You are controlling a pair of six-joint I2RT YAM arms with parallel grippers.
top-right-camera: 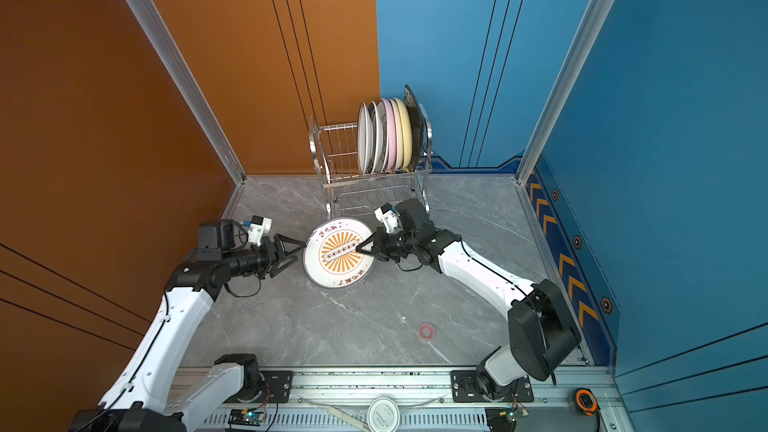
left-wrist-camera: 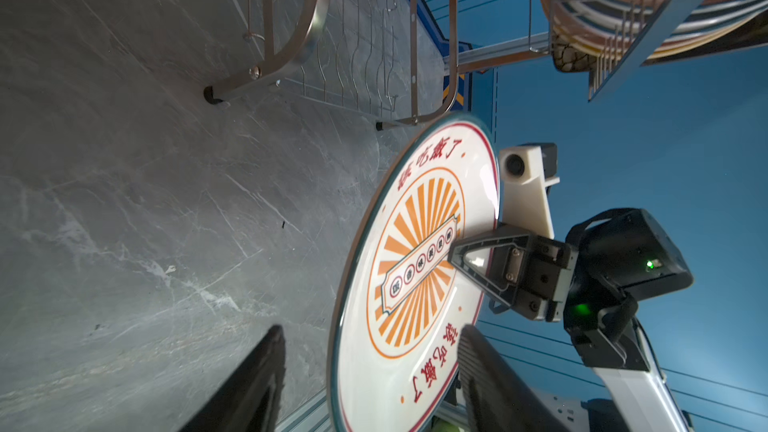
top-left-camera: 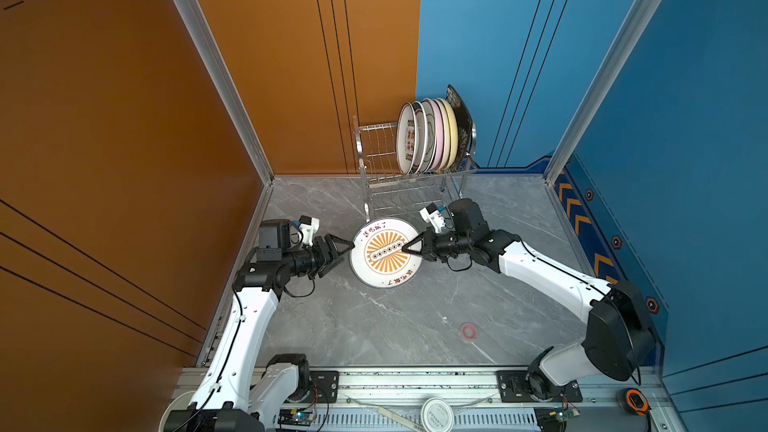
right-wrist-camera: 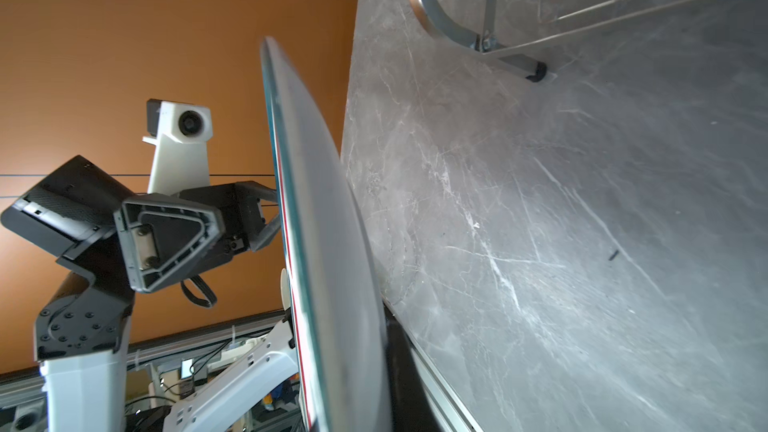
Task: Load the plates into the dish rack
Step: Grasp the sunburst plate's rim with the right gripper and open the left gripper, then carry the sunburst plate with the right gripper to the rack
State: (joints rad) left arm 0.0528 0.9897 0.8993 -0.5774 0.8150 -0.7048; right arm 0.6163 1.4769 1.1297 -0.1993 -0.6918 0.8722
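Observation:
A white plate with an orange sunburst print (top-left-camera: 384,253) (top-right-camera: 338,253) (left-wrist-camera: 415,263) hangs tilted above the table, just in front of the dish rack (top-left-camera: 376,168) (top-right-camera: 332,160). My right gripper (top-left-camera: 402,248) (top-right-camera: 356,249) (right-wrist-camera: 353,367) is shut on its right edge. My left gripper (top-left-camera: 348,252) (top-right-camera: 301,251) (left-wrist-camera: 371,330) stands open, one finger on each side of the plate's left rim with a gap to each. Several plates (top-left-camera: 428,137) (top-right-camera: 386,137) stand upright in the right half of the rack's upper tier, a black square one (top-left-camera: 461,118) at the far end.
The left slots of the rack's upper tier hold nothing. A small red ring (top-left-camera: 468,331) lies on the grey marble table toward the front right. A round white lid (top-left-camera: 437,413) and an orange tape measure (top-left-camera: 636,401) sit on the front rail. Walls close three sides.

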